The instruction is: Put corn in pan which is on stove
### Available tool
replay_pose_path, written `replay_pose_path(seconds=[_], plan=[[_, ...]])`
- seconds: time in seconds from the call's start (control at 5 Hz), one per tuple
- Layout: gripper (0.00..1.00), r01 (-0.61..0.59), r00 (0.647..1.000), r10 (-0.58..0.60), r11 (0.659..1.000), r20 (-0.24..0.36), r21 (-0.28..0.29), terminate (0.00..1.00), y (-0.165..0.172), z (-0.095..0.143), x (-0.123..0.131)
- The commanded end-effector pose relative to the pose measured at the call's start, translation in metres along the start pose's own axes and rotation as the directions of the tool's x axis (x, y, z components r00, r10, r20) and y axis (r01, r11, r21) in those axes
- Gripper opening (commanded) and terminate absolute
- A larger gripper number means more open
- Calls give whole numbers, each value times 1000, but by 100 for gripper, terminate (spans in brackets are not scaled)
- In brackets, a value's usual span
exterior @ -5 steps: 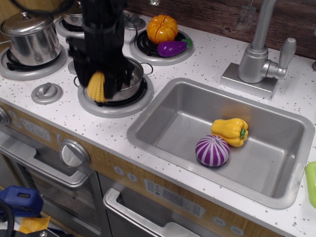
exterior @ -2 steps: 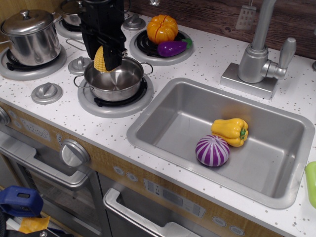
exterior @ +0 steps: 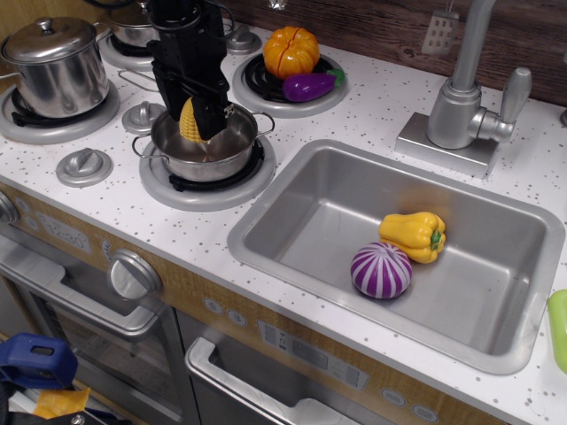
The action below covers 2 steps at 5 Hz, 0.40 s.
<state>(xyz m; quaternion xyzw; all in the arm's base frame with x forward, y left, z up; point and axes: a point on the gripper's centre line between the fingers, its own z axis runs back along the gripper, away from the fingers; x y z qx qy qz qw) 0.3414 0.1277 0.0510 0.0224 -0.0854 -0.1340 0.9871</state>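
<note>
We judge the task nearly finished: our black claw [exterior: 197, 119] grips the small yellow bumpy toy corn [exterior: 189, 120], which hangs point-up inside the mouth of the shiny shallow steel pan [exterior: 205, 150] with wire loop handles. That pan sits on the near burner of the white speckled toy stove [exterior: 124, 190], left of the steel sink basin [exterior: 403, 257]. What remains, as we see it, is releasing the corn. Our arm reaches down steeply from the far left, claw pointing down over the pan's far rim.
</note>
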Motion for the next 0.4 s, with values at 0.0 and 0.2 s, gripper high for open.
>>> replay_pose_path(seconds=[0.0, 0.2], plan=[[100, -1, 1000, 1, 1000, 31, 20, 0, 8, 7, 0], [100, -1, 1000, 1, 1000, 31, 20, 100, 8, 7, 0]])
